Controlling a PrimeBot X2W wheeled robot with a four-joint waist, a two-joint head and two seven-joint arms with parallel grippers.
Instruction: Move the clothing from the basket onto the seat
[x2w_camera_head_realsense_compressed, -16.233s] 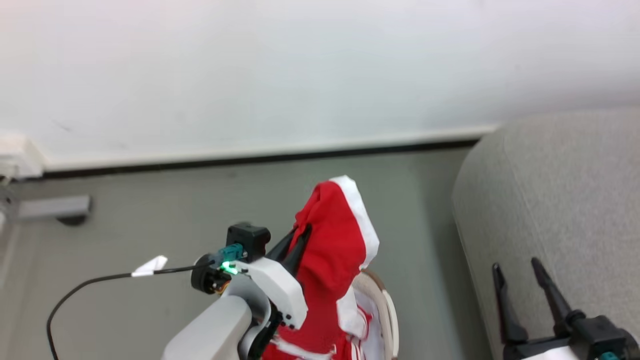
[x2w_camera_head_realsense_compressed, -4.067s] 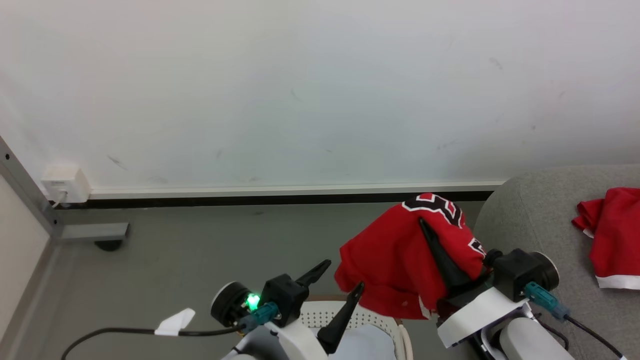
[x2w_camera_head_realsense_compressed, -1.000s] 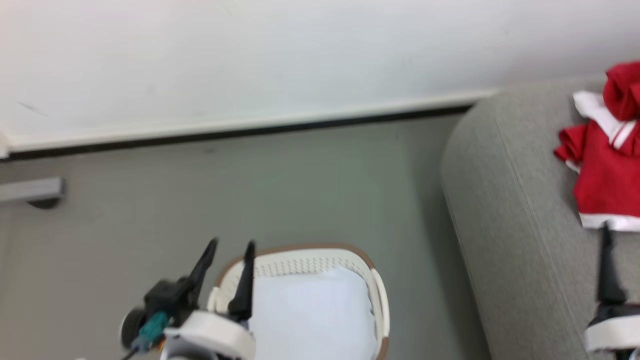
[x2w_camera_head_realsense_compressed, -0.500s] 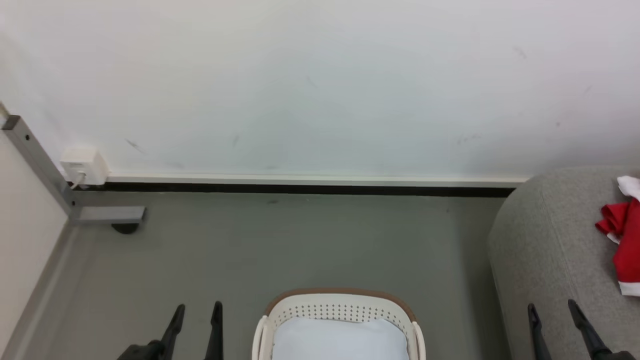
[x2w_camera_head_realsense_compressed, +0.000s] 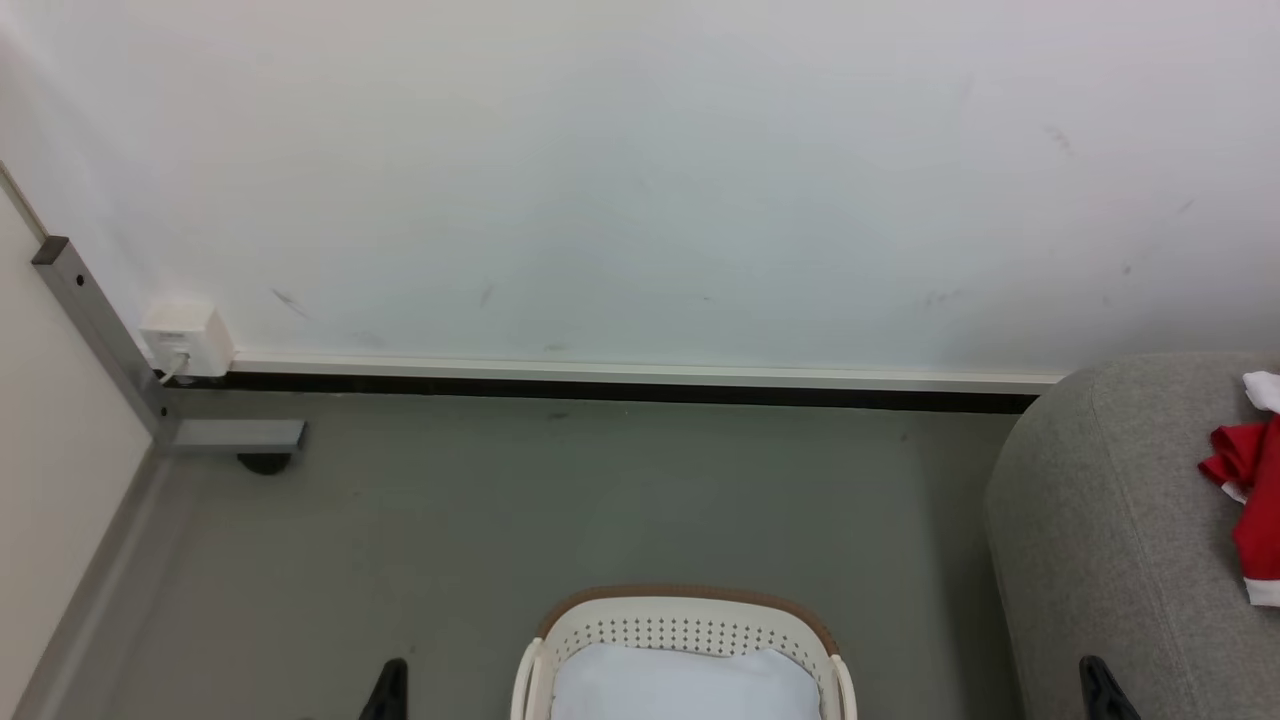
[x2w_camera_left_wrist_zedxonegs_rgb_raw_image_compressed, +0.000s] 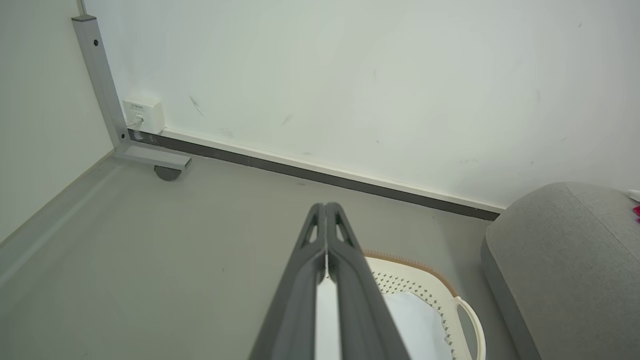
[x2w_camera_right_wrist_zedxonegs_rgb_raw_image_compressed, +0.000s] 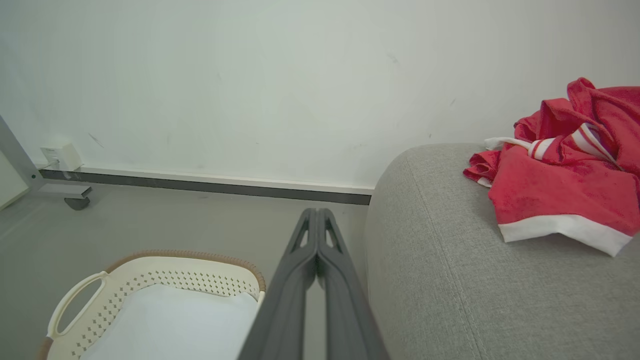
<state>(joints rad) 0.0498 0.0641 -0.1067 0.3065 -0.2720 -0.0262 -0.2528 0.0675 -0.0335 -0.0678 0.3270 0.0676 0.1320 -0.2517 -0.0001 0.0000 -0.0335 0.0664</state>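
Red clothing (x2w_camera_right_wrist_zedxonegs_rgb_raw_image_compressed: 555, 195) with white trim lies heaped on the grey seat (x2w_camera_right_wrist_zedxonegs_rgb_raw_image_compressed: 440, 290), well apart from the basket (x2w_camera_right_wrist_zedxonegs_rgb_raw_image_compressed: 200, 280), which stands on the floor (x2w_camera_head_realsense_compressed: 500, 500) beside the seat. Pale liner sheet (x2w_camera_right_wrist_zedxonegs_rgb_raw_image_compressed: 170, 320) lies flat in the basket. Left pincer (x2w_camera_left_wrist_zedxonegs_rgb_raw_image_compressed: 325, 206) fingers pressed together, near the basket's left side. Right pincer (x2w_camera_right_wrist_zedxonegs_rgb_raw_image_compressed: 316, 212) also pressed together, between basket and seat.
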